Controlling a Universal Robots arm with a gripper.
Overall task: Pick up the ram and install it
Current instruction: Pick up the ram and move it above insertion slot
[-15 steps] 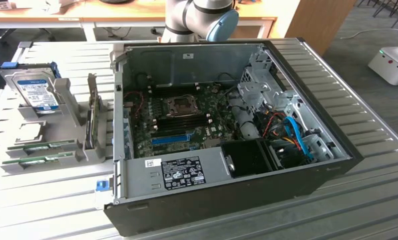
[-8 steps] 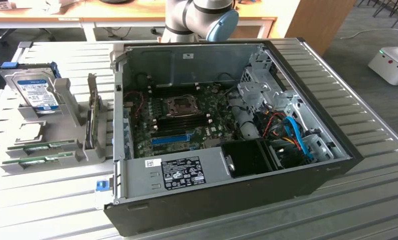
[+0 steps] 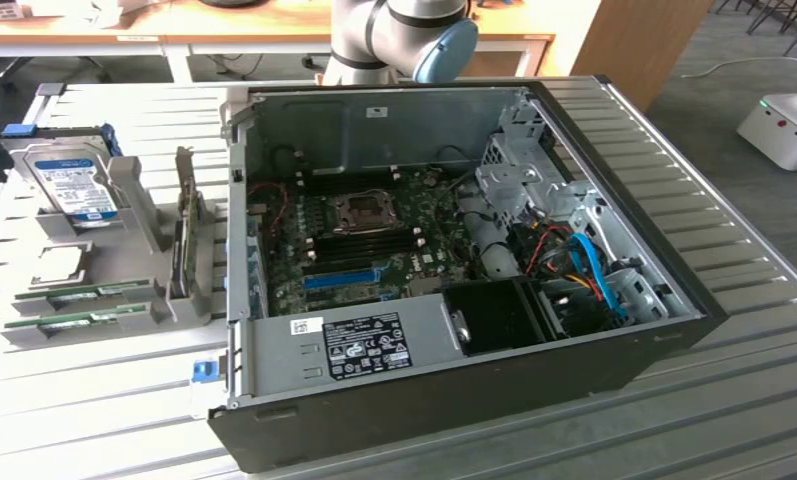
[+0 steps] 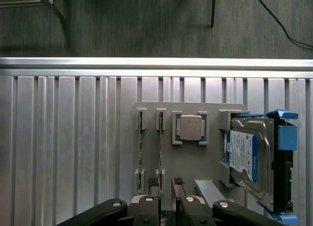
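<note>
Two thin green ram sticks (image 3: 81, 294) (image 3: 75, 320) lie side by side in slots of a grey holder (image 3: 131, 215) at the exterior view's left, outside the computer case. In the wrist view both sticks show edge-on, one (image 4: 140, 147) and the other (image 4: 161, 147), in the holder (image 4: 205, 162). My gripper (image 4: 165, 183) hangs well above the holder, by the end of the second stick. Its black fingertips (image 4: 152, 182) stand apart with nothing between them.
An open computer case (image 3: 612, 370) with its motherboard (image 3: 371, 235) and a blue slot (image 3: 341, 279) fills the table's middle. The holder also carries a hard drive (image 3: 78, 185) (image 4: 249, 157), a processor chip (image 4: 190, 127) and an upright card (image 3: 185, 230). The table is ribbed metal (image 3: 758, 400).
</note>
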